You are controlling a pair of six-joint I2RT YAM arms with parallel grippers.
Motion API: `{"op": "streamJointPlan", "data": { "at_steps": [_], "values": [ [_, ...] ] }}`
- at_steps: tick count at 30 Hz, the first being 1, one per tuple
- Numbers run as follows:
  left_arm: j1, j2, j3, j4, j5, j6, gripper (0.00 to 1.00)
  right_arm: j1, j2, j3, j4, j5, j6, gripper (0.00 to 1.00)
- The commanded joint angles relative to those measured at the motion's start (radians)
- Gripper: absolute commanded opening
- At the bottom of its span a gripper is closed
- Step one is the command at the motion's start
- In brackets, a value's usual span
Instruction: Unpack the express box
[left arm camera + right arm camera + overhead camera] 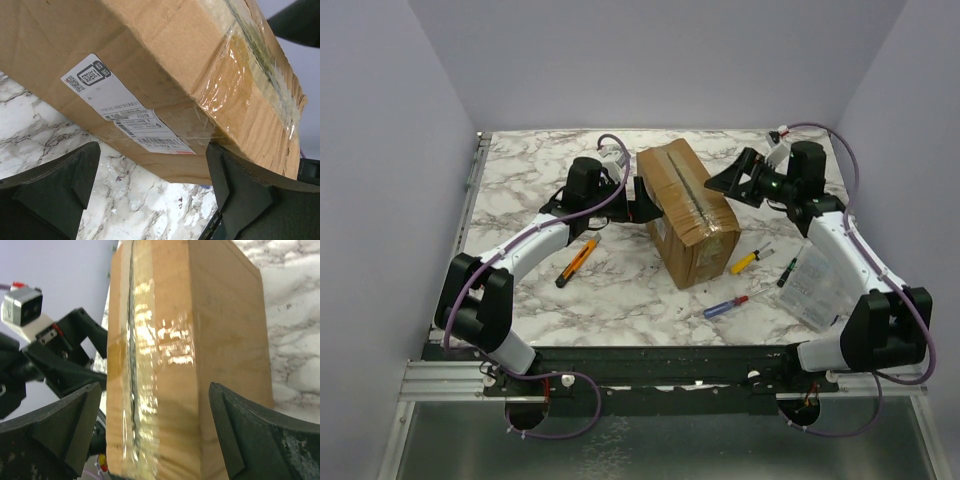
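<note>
The express box (685, 210), a brown carton with glossy tape along its top seam, lies mid-table at an angle. A dark line runs down the taped seam (132, 365). My left gripper (645, 203) is open and empty, close against the box's left side; its view shows the white label (125, 117) on the cardboard (165, 65) just above the fingers (55, 190). My right gripper (728, 180) is open and empty at the box's far right side, with the box (210, 350) between and beyond its fingers (265, 440). The left gripper's body shows past the box (55, 360).
An orange-and-black utility knife (577, 263) lies left of the box. A yellow-handled screwdriver (750, 260), a red-and-blue screwdriver (725, 306) and a dark green one (787, 272) lie to its right, beside a clear plastic case (817, 285).
</note>
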Motion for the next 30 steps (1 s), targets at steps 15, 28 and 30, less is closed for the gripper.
{"op": "streamJointPlan", "data": {
  "at_steps": [15,28,30],
  "values": [
    [0.015,-0.013,0.042,0.05,-0.055,-0.006,0.97,0.059,-0.178,-0.371,0.329,-0.157,0.213,1.0],
    [0.218,-0.409,-0.222,-0.29,-0.629,-0.029,0.99,0.059,-0.243,-0.126,-0.19,0.168,-0.187,1.0],
    [0.223,-0.369,-0.245,-0.314,-0.669,-0.026,0.99,0.058,-0.24,-0.103,-0.221,0.16,-0.21,1.0]
  ]
}}
